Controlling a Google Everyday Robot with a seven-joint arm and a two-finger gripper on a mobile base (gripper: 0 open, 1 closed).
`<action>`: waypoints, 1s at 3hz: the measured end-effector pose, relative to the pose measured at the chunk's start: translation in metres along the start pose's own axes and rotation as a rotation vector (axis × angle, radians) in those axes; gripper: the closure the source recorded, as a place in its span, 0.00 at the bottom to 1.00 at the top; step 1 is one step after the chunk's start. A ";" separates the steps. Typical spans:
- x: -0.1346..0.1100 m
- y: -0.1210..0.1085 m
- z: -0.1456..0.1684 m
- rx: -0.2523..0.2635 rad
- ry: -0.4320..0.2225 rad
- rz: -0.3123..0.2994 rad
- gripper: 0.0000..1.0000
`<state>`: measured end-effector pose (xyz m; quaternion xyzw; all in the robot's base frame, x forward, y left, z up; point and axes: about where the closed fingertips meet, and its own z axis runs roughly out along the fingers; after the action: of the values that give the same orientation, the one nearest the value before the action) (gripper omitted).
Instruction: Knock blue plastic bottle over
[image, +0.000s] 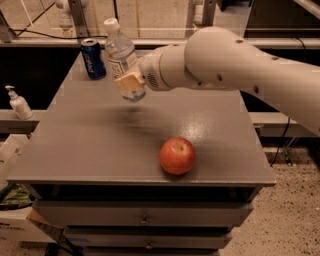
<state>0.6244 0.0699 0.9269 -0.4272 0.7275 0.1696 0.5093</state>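
The blue plastic bottle (119, 52) is clear with a white cap and a white label. It leans with its cap to the upper left, at the back left of the grey table (85, 145). My gripper (131, 84) comes in from the right on a thick white arm. Its yellowish pads grip the bottle's lower half. The bottle's base looks to be off the tabletop, with a blurred shadow under it.
A dark blue soda can (93, 58) stands upright just left of the bottle at the table's back edge. A red apple (177, 156) lies near the front edge. A small white pump bottle (19, 103) stands on a ledge to the left. Drawers (145, 219) sit below the tabletop.
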 end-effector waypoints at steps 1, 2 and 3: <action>0.006 -0.019 -0.023 0.019 0.121 -0.042 1.00; 0.019 -0.035 -0.036 0.020 0.284 -0.103 1.00; 0.040 -0.040 -0.041 -0.002 0.445 -0.154 1.00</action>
<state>0.6270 0.0005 0.9163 -0.5088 0.7870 0.0328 0.3475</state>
